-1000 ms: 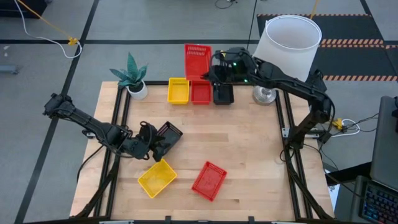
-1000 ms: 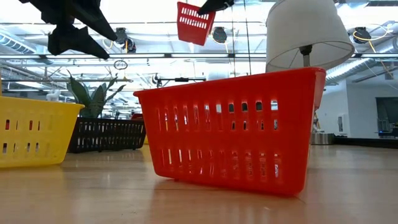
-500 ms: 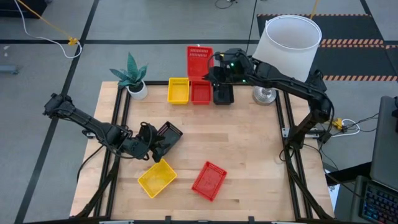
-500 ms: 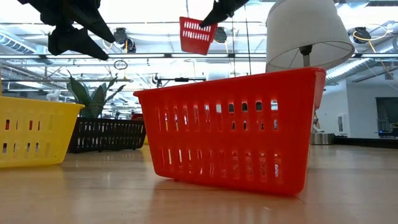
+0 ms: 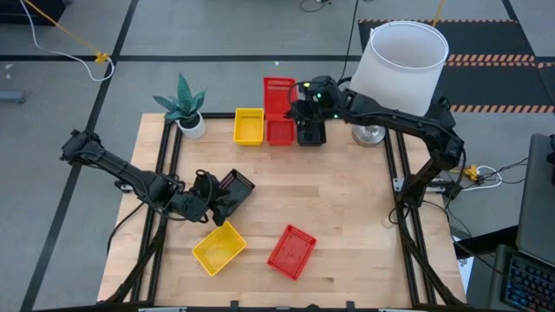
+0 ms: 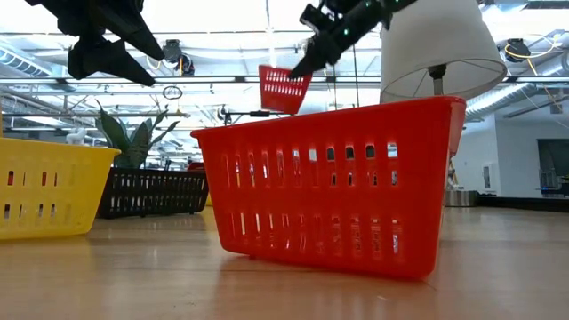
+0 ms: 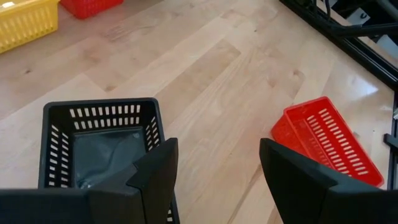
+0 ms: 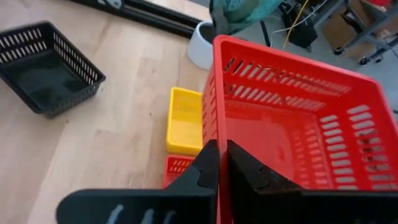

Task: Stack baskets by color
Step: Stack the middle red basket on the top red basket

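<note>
We see a red basket point(image 5: 278, 94) of slotted plastic held by its wall in our right claw point(image 8: 221, 163), pinched shut, above the far row of a yellow basket point(image 5: 249, 126), a second red basket point(image 5: 280, 131) and a black basket point(image 5: 311, 132), all empty. Our left claw point(image 7: 214, 171) hangs partly open over another empty black basket point(image 7: 99, 140) on the pale wooden table point(image 5: 347, 199).

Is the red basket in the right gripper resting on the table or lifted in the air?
Lifted. In the low view the red basket hangs high above the table, pinched at its rim by the right gripper.
</note>
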Controlling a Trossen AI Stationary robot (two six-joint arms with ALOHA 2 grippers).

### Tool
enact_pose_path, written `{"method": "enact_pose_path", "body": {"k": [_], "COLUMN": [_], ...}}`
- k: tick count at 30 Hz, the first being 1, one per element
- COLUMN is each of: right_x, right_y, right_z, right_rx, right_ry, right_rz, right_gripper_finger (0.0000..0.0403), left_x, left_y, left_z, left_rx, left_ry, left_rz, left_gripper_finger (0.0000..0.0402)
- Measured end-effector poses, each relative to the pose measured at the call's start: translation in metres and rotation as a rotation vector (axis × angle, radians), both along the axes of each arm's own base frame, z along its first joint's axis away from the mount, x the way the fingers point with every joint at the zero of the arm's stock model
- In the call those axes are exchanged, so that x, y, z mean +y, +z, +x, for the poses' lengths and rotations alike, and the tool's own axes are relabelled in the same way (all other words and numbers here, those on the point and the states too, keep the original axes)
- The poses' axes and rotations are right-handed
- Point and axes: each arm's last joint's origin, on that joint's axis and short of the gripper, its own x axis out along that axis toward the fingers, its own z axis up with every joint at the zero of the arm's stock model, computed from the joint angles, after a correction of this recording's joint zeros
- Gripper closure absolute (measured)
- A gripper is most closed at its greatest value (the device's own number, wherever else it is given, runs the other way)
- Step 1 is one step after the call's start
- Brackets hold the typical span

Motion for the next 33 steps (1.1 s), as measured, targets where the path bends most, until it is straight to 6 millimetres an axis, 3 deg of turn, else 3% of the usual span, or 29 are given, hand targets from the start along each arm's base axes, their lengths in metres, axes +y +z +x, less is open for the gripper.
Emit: {"method": "enact_pose_path", "body": {"k": [12,22,33], "right_x": [-0.004,-0.019,-0.025], "right_y": [-0.068,-0.111,-0.134], "right_z": [-0.006,0.01,0.019], "right_rx": [0.029,0.084,0.103], "right_ry": [0.007,0.036,0.032], "right_rz": [0.03,0.076,0.084], "right_gripper_finger": [0.0399,0.0399,0.0399], "left_x": [0.0,0.0,0.0], "left_y": [0.0,0.0,0.0], "left_z": [0.0,0.0,0.0], "left_rx": [-0.001,0.001,0.001], "left_ry": [0.002,-0.002,0.002], "left_rz": [-0.003,-0.003,-0.027], "left_gripper_finger": [0.0174,0.0174,0.0174]}}
